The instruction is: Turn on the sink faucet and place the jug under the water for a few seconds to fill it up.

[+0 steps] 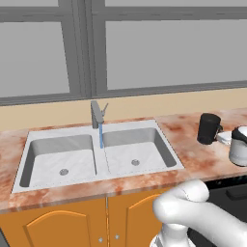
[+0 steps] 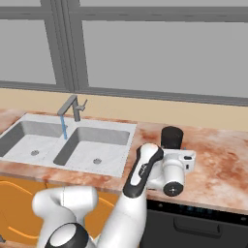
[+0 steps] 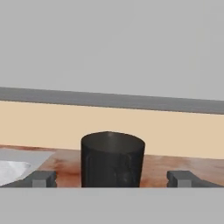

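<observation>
hand (image 3: 112, 178): wide open, holds nothing, level with the jug (image 3: 112, 159) | jug: upright on worktop (image 1: 193, 154) right of sink (image 1: 164, 144), centred ahead between the fingertips (image 3: 43, 178) | sink faucet (image 1: 97, 114): water (image 1: 101, 136) streams down by the basin divider

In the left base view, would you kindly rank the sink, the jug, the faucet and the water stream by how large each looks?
1. the sink, by far the largest.
2. the jug.
3. the sink faucet, about as tall as the jug but slimmer; the jug stands nearer the camera, so this order is unsure.
4. the water, a thin stream.
</observation>
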